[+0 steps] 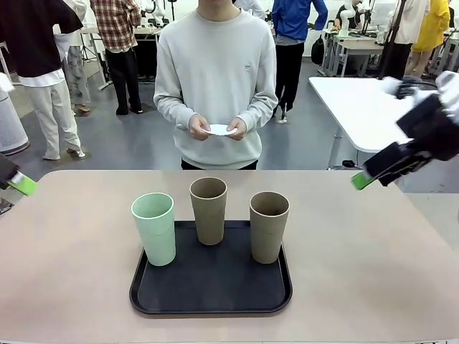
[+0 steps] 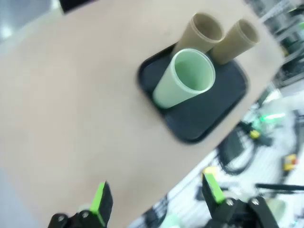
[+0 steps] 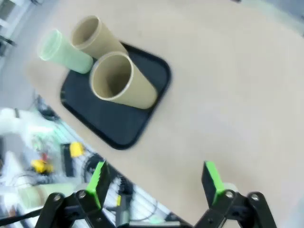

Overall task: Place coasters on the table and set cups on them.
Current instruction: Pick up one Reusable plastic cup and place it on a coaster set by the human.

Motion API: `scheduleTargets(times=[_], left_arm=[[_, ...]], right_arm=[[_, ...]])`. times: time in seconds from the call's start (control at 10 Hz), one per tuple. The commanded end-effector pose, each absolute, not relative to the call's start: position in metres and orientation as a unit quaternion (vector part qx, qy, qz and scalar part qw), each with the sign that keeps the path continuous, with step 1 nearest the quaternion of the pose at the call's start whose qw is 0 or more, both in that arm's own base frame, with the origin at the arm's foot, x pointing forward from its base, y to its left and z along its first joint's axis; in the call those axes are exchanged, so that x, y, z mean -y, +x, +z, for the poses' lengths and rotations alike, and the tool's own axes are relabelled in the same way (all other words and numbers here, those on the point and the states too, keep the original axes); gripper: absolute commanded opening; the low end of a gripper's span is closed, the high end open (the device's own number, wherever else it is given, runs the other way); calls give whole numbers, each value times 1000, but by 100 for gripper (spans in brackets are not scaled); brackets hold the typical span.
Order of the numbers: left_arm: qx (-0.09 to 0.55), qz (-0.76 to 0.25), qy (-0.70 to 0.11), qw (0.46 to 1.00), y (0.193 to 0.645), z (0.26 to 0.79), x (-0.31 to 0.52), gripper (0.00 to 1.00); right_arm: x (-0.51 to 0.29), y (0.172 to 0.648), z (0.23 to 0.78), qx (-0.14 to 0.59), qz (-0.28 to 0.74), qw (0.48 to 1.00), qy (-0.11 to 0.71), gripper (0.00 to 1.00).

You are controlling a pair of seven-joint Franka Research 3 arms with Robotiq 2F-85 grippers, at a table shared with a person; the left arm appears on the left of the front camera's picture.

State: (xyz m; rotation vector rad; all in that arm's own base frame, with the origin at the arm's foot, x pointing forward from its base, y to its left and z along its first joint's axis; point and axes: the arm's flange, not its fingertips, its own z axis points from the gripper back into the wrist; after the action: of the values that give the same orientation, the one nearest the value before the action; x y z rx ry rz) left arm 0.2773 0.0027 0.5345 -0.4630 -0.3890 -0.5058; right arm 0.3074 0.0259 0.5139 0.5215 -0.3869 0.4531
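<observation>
In the front view, a wide beige counter point(image 1: 373, 272) is seen in a workshop room with a grey floor. A glossy white table point(image 1: 358, 107) stands behind it on the right. A black tray point(image 1: 208, 299) lies near the counter's near edge. Three cups are stood upright on it: a mint-green cup point(image 1: 153, 228), a tan cup point(image 1: 209, 210) and a second tan cup point(image 1: 269, 226). White coasters point(image 1: 221, 130) are held in the person's hands point(image 1: 199, 127) beyond the far edge (their number cannot be told). The left hand point(image 1: 20, 183) and the right hand point(image 1: 363, 179) are kept at the sides, well apart from the cups.

In the left wrist view, the left hand point(image 2: 156, 194) is spread wide and nothing is held. The counter, the tray and all three cups are seen beyond it.

In the right wrist view, the right hand point(image 3: 154, 178) is likewise spread wide and empty. One tray and three cups are counted again.
</observation>
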Motion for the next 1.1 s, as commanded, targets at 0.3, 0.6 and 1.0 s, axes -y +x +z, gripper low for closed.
scheduleTargets(times=[0.3, 0.6, 1.0], left_arm=[[180, -50, -505, 842, 316, 484, -128, 100], [161, -10, -493, 855, 305, 484, -158, 100], [154, 25, -479, 864, 281, 483, -159, 100]], right_arm=[[104, 294, 409, 120, 20, 838, 532, 100], [142, 262, 412, 138, -4, 833, 535, 100], [170, 238, 427, 156, -22, 838, 523, 100]])
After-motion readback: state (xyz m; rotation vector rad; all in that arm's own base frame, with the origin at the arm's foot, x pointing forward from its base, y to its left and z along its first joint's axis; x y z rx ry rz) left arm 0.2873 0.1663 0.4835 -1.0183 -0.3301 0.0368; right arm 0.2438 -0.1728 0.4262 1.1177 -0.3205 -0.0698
